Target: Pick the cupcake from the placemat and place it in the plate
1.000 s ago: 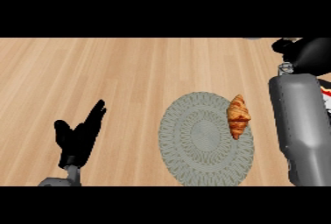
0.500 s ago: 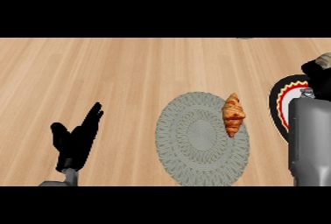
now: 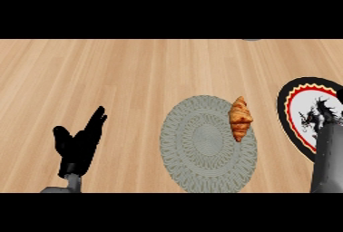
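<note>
A round grey placemat (image 3: pixel 204 149) lies at centre right of the wooden counter. On its upper right edge rests a golden-brown pastry (image 3: pixel 240 118), shaped like a croissant rather than a cupcake. Nothing touches it. To its right lies a plate (image 3: pixel 289 96) with a black rim, a red ring and a white middle, cut off by the view's edge. My grey right forearm (image 3: pixel 328 158) rises over the plate's lower right part. My right hand (image 3: pixel 339 96) shows only as a dark patch at the right edge. My left hand (image 3: pixel 79 146) rests open at the lower left, fingers up.
Bare wooden counter (image 3: pixel 120 77) stretches across the back and left. A small grey object (image 3: pixel 251 40) peeks in at the top edge.
My right arm has drawn back to the right and downward, uncovering most of the plate. The pastry stays on the placemat. My left hand has hardly moved.
</note>
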